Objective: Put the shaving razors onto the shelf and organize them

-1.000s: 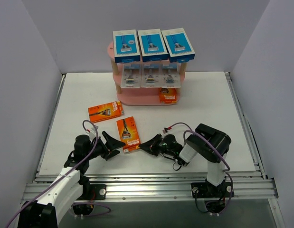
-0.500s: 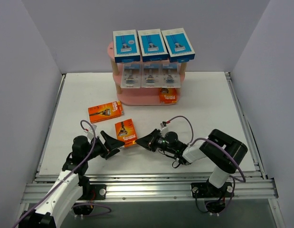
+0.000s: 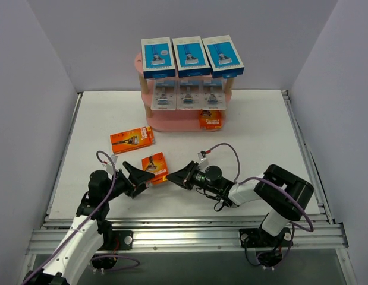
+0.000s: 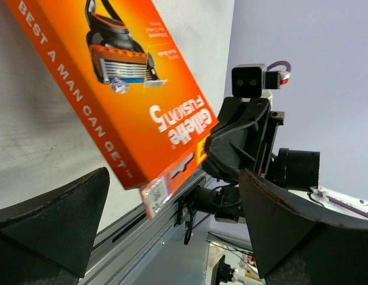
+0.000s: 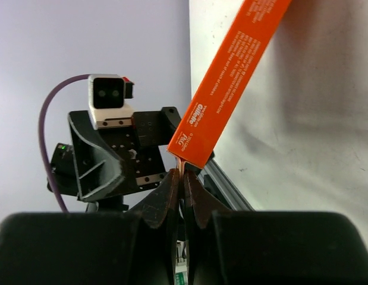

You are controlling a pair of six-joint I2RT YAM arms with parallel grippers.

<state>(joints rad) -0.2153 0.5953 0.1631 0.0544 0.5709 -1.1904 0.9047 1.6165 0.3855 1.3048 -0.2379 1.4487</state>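
An orange razor card (image 3: 155, 165) is tilted up between the two arms. My right gripper (image 3: 172, 174) is shut on the thin tab at its near end (image 5: 184, 172); the card (image 5: 231, 71) shows edge-on in the right wrist view. My left gripper (image 3: 143, 176) stands wide open just left of the card, whose printed face (image 4: 124, 77) sits above and between its fingers (image 4: 53, 219) without touching them. A second orange card (image 3: 132, 139) lies flat on the table. On the pink shelf (image 3: 172, 123) are three blue boxes (image 3: 190, 55), three blister packs (image 3: 188, 94) and an orange card (image 3: 210, 120).
White walls close in the table on the left, back and right. A metal rail (image 3: 189, 228) runs along the near edge, just on the near side of both grippers. The two grippers face each other closely, with cables looping above each wrist.
My right gripper has moved left and forward with the orange card in it, tipping the card up off the table. The left gripper has shifted slightly toward the card and stays open.
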